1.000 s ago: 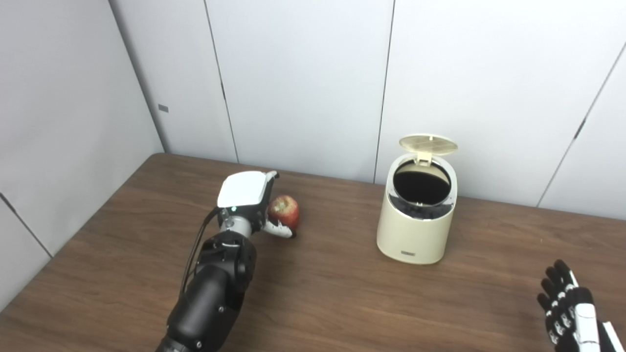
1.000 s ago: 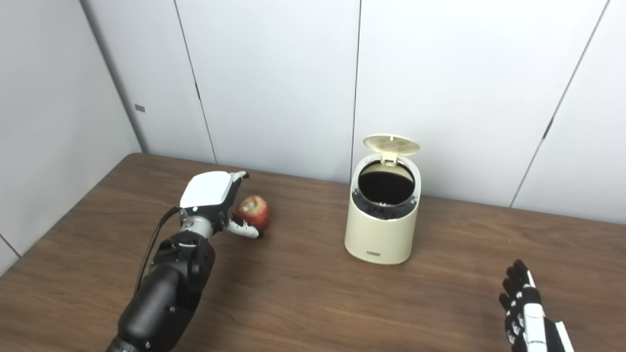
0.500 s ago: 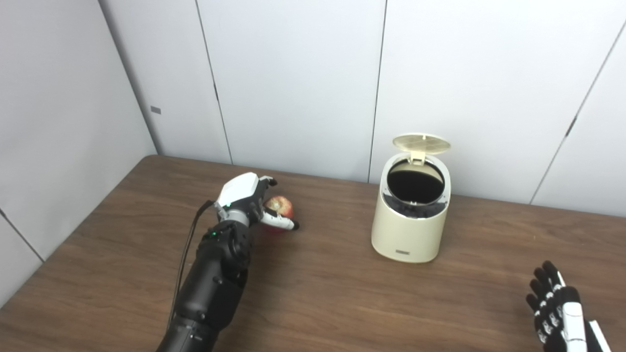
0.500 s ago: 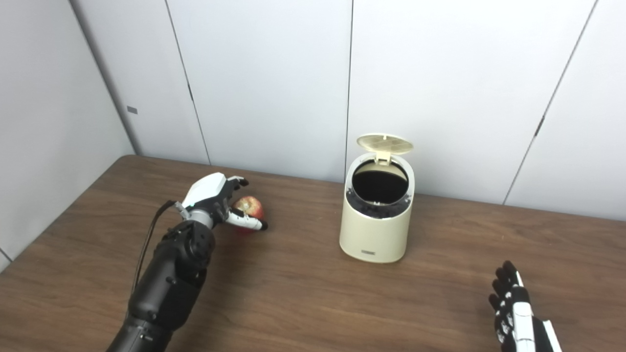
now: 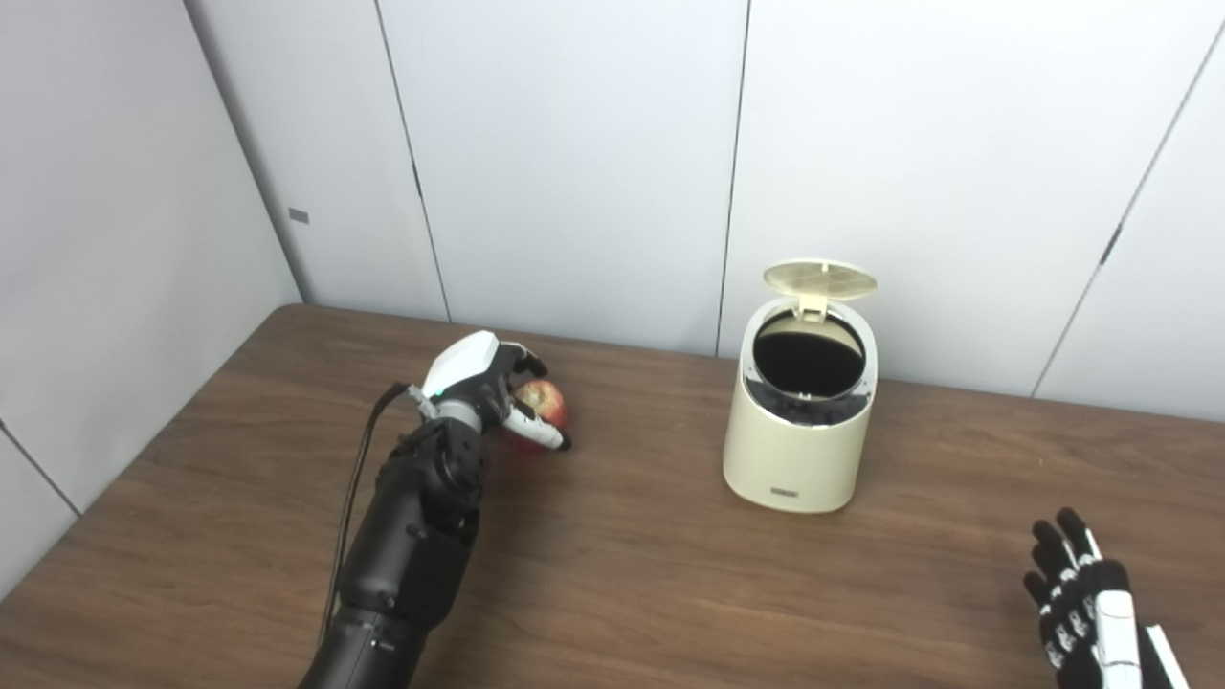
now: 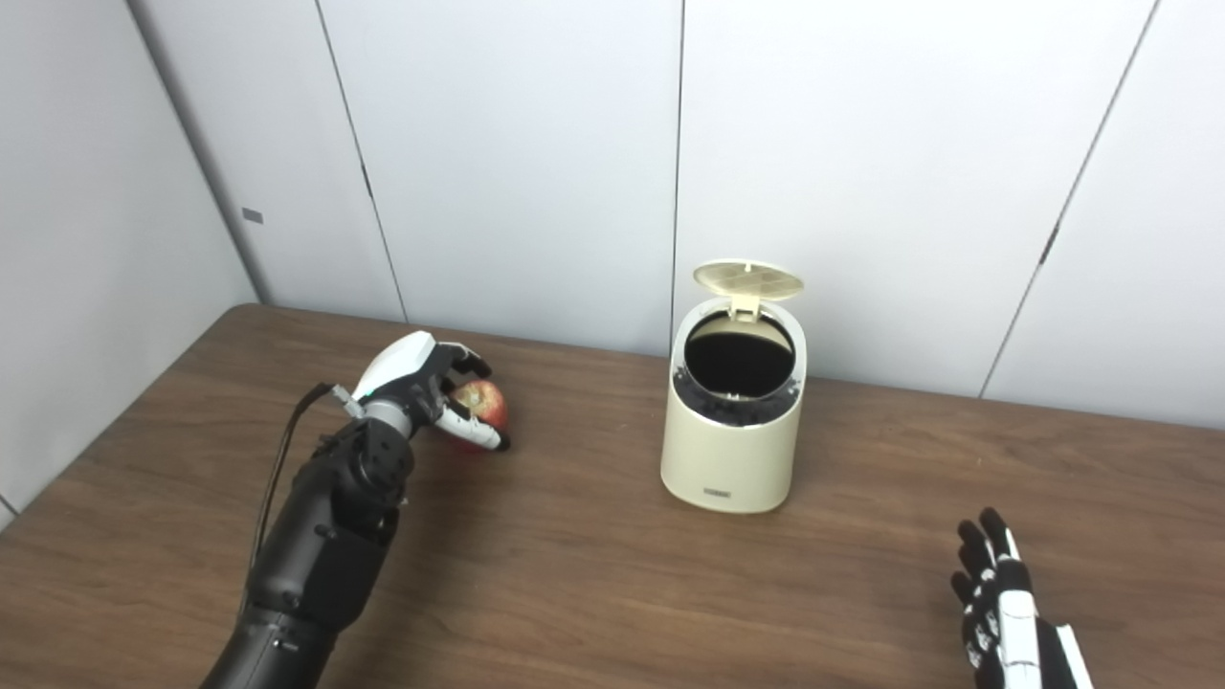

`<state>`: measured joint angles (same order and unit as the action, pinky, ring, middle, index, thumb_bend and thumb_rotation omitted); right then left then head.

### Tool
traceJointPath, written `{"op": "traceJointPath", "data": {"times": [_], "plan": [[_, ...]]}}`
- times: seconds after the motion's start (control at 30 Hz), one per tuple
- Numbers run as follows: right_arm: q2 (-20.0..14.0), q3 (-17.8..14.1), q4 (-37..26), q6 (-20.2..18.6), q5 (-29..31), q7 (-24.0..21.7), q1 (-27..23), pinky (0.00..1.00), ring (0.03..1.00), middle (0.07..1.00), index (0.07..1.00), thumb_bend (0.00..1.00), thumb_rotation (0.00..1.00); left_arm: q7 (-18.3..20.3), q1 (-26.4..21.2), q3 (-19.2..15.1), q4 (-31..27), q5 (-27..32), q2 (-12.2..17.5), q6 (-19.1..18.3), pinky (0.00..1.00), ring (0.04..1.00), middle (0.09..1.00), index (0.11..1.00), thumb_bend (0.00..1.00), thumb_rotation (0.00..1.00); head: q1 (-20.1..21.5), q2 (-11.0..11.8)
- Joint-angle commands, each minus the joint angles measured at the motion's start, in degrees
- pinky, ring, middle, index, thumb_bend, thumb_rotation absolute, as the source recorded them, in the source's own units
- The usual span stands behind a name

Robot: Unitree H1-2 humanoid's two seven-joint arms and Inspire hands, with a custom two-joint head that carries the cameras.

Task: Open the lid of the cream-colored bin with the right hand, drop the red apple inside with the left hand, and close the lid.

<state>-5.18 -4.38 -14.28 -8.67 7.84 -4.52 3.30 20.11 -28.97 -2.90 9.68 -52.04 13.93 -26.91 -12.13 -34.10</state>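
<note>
The red apple (image 5: 546, 402) sits low on the wooden table, left of centre. My left hand (image 5: 481, 387) wraps it: the fingers curl over its top and the thumb crosses its front. The cream-colored bin (image 5: 799, 450) stands to the right of the apple, a good gap away. Its lid (image 5: 819, 278) is flipped up at the back, showing the dark inside. My right hand (image 5: 1086, 612) hovers at the bottom right corner, fingers spread and holding nothing, well short of the bin.
The brown table (image 5: 670, 584) runs back to white wall panels (image 5: 574, 163) just behind the bin. A grey wall (image 5: 105, 239) borders the table's left side. Bare wood lies between the apple and the bin.
The camera has shifted a little. My left hand has reached over the apple and its fingers have curled down around it. The right hand has drifted slightly left in the picture.
</note>
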Motion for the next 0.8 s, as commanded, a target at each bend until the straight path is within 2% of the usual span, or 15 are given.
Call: {"op": "traceJointPath", "data": {"times": [0.0,0.17,0.2,0.27,0.53,0.77], "plan": [[-0.25,-0.58,-1.56,2.31,0.85,-0.12,-1.16,1.0,1.0,0.969,0.996,0.53,1.0,-1.0,-3.1,0.6,-1.96,-0.9,1.16,0.0,0.55,0.679,0.763,0.694,0.84,0.02,-0.05,0.0],[-0.55,-0.68,-1.83,2.4,0.97,-0.36,-1.25,1.0,0.991,0.963,0.997,0.5,1.0,-0.23,-2.9,0.64,-2.76,-1.72,1.1,-0.01,0.49,0.582,0.64,0.638,0.79,0.0,-0.16,-0.49],[-0.59,-0.71,-1.86,2.34,1.05,-0.38,-1.25,0.99,0.991,0.963,0.998,0.5,1.0,0.35,-2.91,0.77,-2.78,-2.16,1.21,-0.01,0.48,0.553,0.598,0.54,0.61,0.03,-0.16,-0.49],[-0.6,-0.83,-1.96,2.19,1.39,-0.44,-1.28,0.99,0.988,0.96,0.993,0.5,1.0,1.33,-2.95,1.12,-2.66,-3.15,1.43,-0.01,0.48,0.545,0.545,0.486,0.53,0.01,-0.13,-0.63],[-0.59,-1.47,-1.91,1.65,2.58,-0.47,-1.41,1.0,0.99,0.957,0.986,0.51,1.0,1.83,-2.76,1.47,-2.42,-6.32,0.51,-0.01,0.42,0.499,0.539,0.47,0.51,0.0,-0.16,-0.88],[-0.85,-1.29,-0.51,3.31,2.75,-1.26,-1.32,1.0,0.996,0.959,0.991,0.51,1.0,1.07,-2.23,1.79,-4.8,-6.88,-0.07,-0.01,0.41,0.457,0.529,0.464,0.5,0.0,0.9,-0.53]]}}
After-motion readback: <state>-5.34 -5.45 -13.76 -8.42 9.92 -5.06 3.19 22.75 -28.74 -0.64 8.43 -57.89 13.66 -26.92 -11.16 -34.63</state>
